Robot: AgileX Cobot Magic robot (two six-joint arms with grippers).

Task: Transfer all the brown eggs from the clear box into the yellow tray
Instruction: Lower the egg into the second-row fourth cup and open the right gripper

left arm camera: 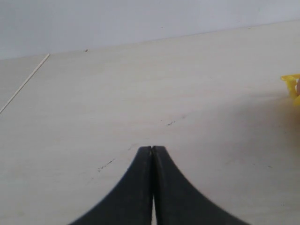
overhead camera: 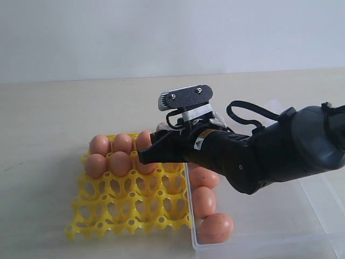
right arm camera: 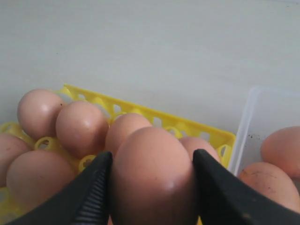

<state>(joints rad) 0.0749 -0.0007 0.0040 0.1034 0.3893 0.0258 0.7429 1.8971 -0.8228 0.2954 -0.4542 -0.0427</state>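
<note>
Egg [right arm camera: 151, 187] clamped between the wide-spread jaws of the right gripper [right arm camera: 152, 157], over the yellow tray [overhead camera: 116, 208], near the clear box [overhead camera: 285, 216] (left gripper [left arm camera: 152, 150] closed, empty).

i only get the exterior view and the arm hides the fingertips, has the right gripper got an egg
observer: yes, in the right wrist view the right gripper is shut on a brown egg, one finger on each side of it.
operator: left arm isn't in my frame at all, where is it
observer: the left gripper is shut with nothing in it, well above the bare table; only a corner of the yellow tray shows in its camera.
operator: what's right past the held egg
observer: seated eggs in the tray's cups, with the clear box wall off to one side.
</note>
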